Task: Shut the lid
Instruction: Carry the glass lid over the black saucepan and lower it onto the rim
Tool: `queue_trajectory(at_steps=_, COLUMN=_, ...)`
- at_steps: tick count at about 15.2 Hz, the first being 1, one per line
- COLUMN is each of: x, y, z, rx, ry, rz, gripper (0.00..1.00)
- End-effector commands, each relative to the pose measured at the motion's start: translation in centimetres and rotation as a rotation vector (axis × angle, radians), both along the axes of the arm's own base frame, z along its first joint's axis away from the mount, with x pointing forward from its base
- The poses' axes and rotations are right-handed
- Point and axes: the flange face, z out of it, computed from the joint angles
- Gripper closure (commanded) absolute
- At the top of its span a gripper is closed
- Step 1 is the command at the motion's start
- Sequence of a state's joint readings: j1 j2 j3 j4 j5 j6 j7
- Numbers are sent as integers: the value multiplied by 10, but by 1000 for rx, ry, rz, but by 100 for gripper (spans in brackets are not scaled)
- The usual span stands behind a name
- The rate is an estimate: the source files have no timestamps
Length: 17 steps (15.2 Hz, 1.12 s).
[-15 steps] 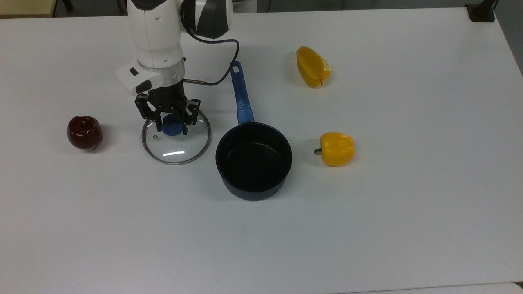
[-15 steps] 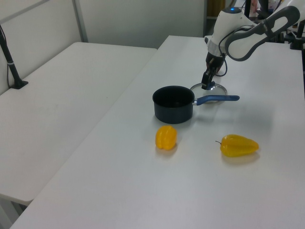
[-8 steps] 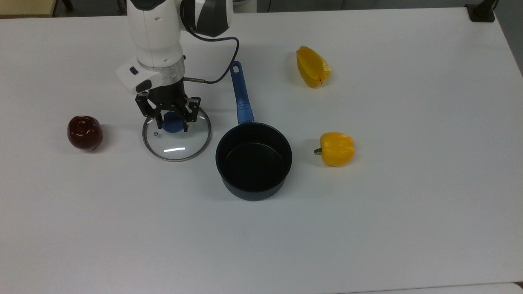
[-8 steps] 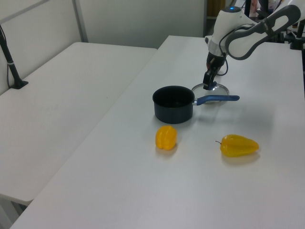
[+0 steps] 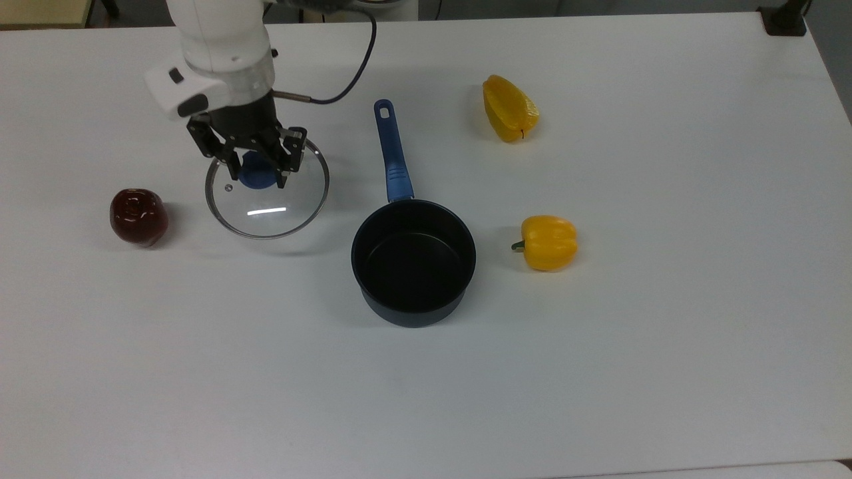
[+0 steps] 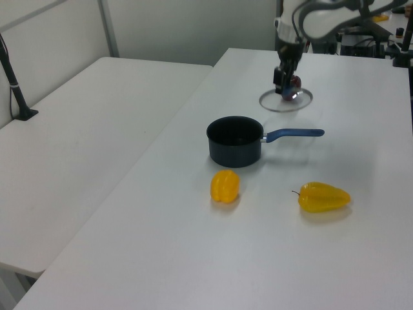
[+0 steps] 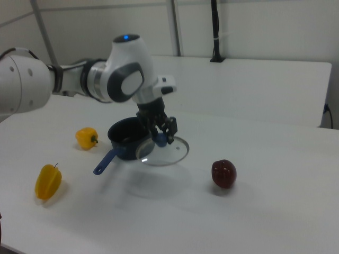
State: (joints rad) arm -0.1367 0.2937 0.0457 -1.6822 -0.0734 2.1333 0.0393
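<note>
Clear glass lid [image 5: 267, 198] with silver rim and blue knob, above a white desk [image 5: 665, 332].
A black pan [image 5: 413, 263] has a blue handle; two peppers [image 5: 548, 242] are yellow, an apple [image 5: 138, 216] dark red; the arm [image 5: 219, 46] white, its end effector [image 5: 257, 169] black.

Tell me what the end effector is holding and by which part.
The end effector holds the glass lid by its blue knob, fingers shut on it. In the right view the lid hangs above the table, clear of it.
</note>
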Motion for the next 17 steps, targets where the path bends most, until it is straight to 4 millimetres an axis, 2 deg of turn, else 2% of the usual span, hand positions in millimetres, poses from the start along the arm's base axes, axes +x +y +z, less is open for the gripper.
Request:
queue_trajectory(at_steps=1, x=19, y=57, z=45, rx=-7, ry=13, rz=13, gripper=52)
queue_trajectory(at_steps=3, x=23, y=78, z=66, rx=-6, ry=-4, rz=41, gripper=52)
queue_trajectory(at_steps=5, x=32, y=105, z=71, rx=-6, ry=-25, rz=80, gripper=52)
queue_trajectory(at_steps=10, x=53, y=150, z=40, rx=2, ry=-67, rz=156, gripper=52)
queue_trajectory(at_steps=14, x=70, y=161, z=17, rx=12, ry=-159, rz=178, gripper=52)
queue_trajectory(at_steps=17, x=69, y=179, z=5, rx=1, ry=-149, rz=208, gripper=52)
